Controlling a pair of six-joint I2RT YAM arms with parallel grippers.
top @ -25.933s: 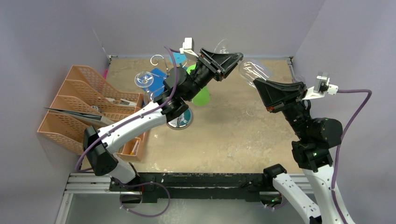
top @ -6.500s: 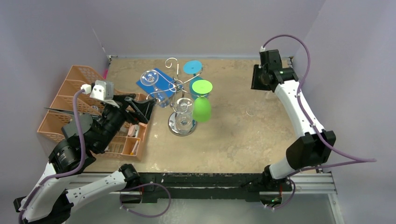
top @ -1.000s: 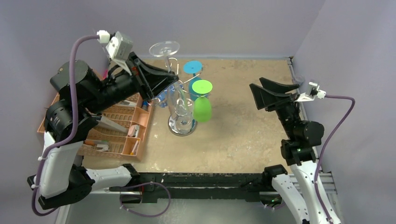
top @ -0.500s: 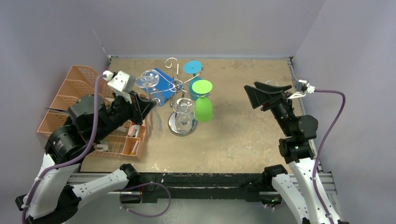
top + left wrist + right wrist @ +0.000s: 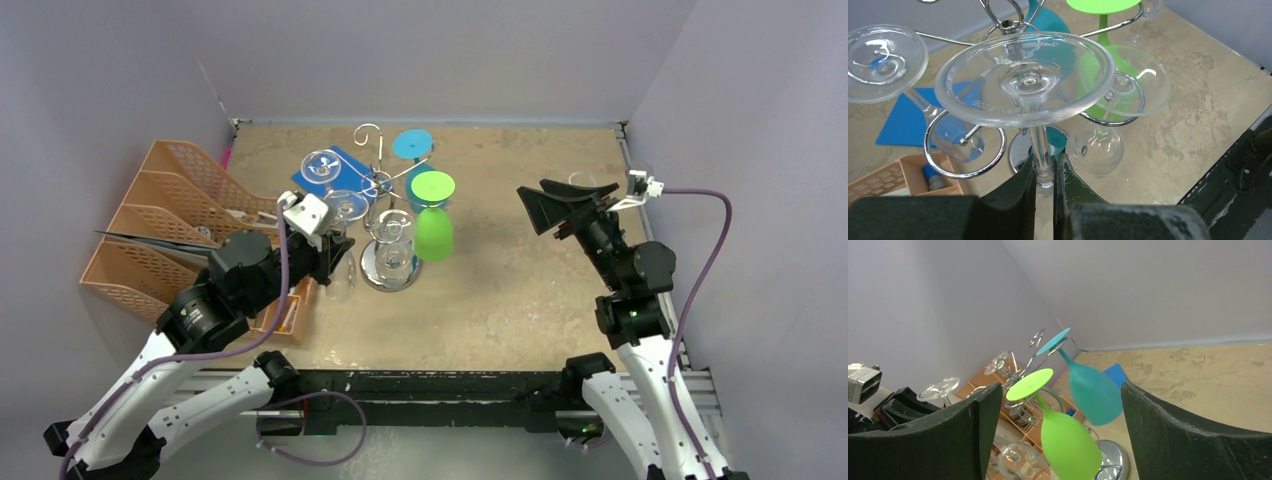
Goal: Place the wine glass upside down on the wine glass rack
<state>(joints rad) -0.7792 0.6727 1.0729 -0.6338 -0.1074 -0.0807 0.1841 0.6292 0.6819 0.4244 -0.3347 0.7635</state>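
A clear wine glass is held by its stem in my left gripper, which is shut on it. The glass's foot points up and its bowl hangs low, just left of the wine glass rack. The foot hovers over one of the rack's chrome ring arms; I cannot tell whether they touch. Two clear glasses, a green one and a teal one hang on the rack. My right gripper stands open and empty, right of the rack.
An orange desk organiser sits at the left, close behind my left arm. A blue mat lies behind the rack. The rack's shiny round base rests on the tan tabletop. Purple walls close in the back and sides.
My left arm has come down from high above the table and moved left, bringing the clear glass up beside the rack. My right gripper has drifted slightly left and opened.
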